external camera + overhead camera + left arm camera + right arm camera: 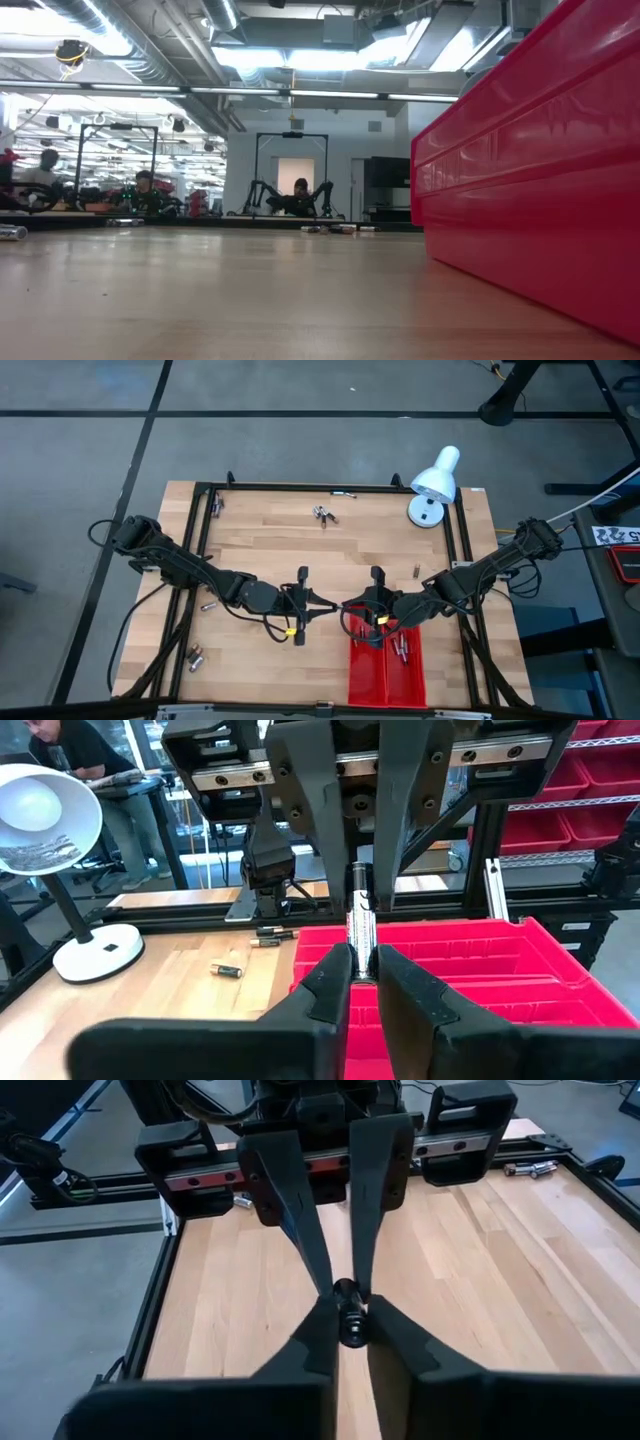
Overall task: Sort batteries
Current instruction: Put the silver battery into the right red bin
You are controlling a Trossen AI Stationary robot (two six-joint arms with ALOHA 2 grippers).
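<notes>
**Both grippers meeting on one battery beside the red tray**

Wooden tabletop (pixel 300 550) is carrying your whole job, so take the red tray (pixel 386 665) as your landmark. Just beyond its far end, your left gripper (pixel 302 605) and right gripper (pixel 377 607) are facing each other, and both wrist views are showing each pair of fingers closing narrowly on the same single battery (pixel 359 935), one at each end. That looks like a handover, letting the right arm drop the cell into the tray.

A few batteries (pixel 400 649) are already lying inside the tray; others (pixel 323 514) are sitting well away from it. You cannot tell which gripper is bearing the load. At table height, the tray's wall is blocking everything behind it.
</notes>
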